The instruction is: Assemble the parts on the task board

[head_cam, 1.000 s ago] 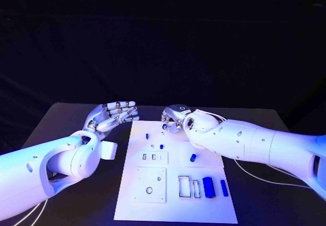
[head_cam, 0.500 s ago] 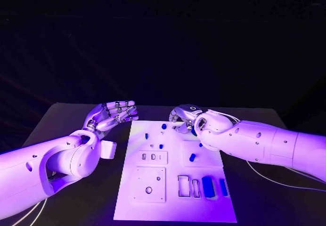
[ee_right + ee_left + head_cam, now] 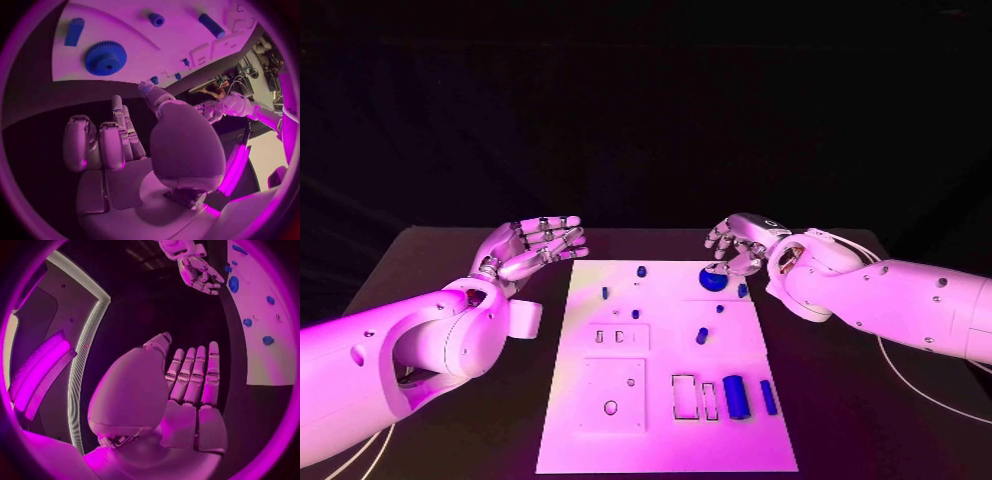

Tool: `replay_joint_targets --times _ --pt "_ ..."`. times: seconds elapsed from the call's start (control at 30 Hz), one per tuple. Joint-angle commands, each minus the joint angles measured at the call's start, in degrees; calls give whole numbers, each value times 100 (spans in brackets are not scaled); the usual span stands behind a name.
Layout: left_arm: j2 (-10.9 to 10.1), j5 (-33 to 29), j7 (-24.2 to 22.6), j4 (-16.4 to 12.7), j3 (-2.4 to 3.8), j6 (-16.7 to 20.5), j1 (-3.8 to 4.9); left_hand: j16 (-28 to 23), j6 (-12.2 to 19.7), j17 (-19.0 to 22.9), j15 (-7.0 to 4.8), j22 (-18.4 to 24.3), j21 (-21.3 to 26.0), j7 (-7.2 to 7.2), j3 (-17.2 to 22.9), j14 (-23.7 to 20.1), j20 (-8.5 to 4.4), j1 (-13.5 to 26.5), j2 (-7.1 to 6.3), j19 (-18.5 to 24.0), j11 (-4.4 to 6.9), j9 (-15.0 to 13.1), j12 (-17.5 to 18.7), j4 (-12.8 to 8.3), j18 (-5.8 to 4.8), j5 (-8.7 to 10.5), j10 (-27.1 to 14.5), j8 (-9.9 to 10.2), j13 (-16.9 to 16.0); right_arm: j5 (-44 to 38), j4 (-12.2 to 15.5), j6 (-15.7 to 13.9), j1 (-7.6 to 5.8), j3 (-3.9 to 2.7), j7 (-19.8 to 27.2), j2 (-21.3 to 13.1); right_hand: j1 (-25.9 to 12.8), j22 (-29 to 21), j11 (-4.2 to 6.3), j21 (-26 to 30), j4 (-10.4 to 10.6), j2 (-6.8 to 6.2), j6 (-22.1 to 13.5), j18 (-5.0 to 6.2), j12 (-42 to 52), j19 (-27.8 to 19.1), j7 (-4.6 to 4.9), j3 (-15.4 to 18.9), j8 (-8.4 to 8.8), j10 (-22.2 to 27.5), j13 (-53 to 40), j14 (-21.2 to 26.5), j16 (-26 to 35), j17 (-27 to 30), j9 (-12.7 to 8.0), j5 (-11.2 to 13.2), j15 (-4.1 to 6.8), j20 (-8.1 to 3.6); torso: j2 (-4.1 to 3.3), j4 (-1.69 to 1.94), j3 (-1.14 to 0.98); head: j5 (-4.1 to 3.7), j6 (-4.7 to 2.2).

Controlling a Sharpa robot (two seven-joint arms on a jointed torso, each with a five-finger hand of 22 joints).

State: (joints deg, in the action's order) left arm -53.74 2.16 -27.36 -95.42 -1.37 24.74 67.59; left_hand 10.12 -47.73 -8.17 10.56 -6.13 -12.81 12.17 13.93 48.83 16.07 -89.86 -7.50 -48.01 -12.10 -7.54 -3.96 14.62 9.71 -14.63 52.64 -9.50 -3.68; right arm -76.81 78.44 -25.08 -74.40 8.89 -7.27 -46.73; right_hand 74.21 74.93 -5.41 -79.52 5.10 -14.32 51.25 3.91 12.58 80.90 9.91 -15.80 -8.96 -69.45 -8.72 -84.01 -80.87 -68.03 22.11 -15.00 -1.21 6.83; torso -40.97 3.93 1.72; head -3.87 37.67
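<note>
Right robot hand (image 3: 740, 243) of mine hovers at the board's 1 o'clock corner, fingers loosely curled and apart, holding nothing; palm faces down over the dark tabletop (image 3: 848, 400). Just below its fingertips, toward 7 o'clock from it, a blue gear (image 3: 714, 281) lies flat on the task board (image 3: 661, 440), not touched. Left robot hand (image 3: 531, 248) sits beside the board's 11 o'clock corner, fingers straight and spread, empty. Small blue pegs (image 3: 642, 270) dot the board's far half; one short blue piece (image 3: 702, 337) lies mid-board. Near the 5 o'clock corner, a thick blue cylinder (image 3: 734, 397) and a thin blue bar (image 3: 767, 397) lie side by side next to rectangular slots (image 3: 687, 396).
</note>
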Motion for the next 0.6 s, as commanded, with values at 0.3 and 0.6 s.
replay_joint_targets --times 0.3,0.6 --pt "30 25 -19 51 5 -132 8 -38 30 -5 -3 5 0 278 34 -51 4 -6 -62 -6 -32 8 35 10 60 20 -21 36 8 602 -163 668 6 -5 80 -188 1005 751 123 -411 1136 261 -327 -179 4287 360 -89 1619 -461 404 -3954 -318 -380 -701 318 -305 141 -73 2 -20 -35 -27 -5" --pt "41 26 -14 71 4 -137 8 -38 30 -5 -3 5 0 278 34 -51 4 -6 -62 -6 -32 8 35 10 60 20 -21 36 8 658 -288 801 116 -3 83 -51 965 980 96 -587 1152 300 -366 -235 5702 509 -68 1628 -591 -166 -5509 -411 -601 -1231 357 -361 98 -49 5 8 -26 -28 36"
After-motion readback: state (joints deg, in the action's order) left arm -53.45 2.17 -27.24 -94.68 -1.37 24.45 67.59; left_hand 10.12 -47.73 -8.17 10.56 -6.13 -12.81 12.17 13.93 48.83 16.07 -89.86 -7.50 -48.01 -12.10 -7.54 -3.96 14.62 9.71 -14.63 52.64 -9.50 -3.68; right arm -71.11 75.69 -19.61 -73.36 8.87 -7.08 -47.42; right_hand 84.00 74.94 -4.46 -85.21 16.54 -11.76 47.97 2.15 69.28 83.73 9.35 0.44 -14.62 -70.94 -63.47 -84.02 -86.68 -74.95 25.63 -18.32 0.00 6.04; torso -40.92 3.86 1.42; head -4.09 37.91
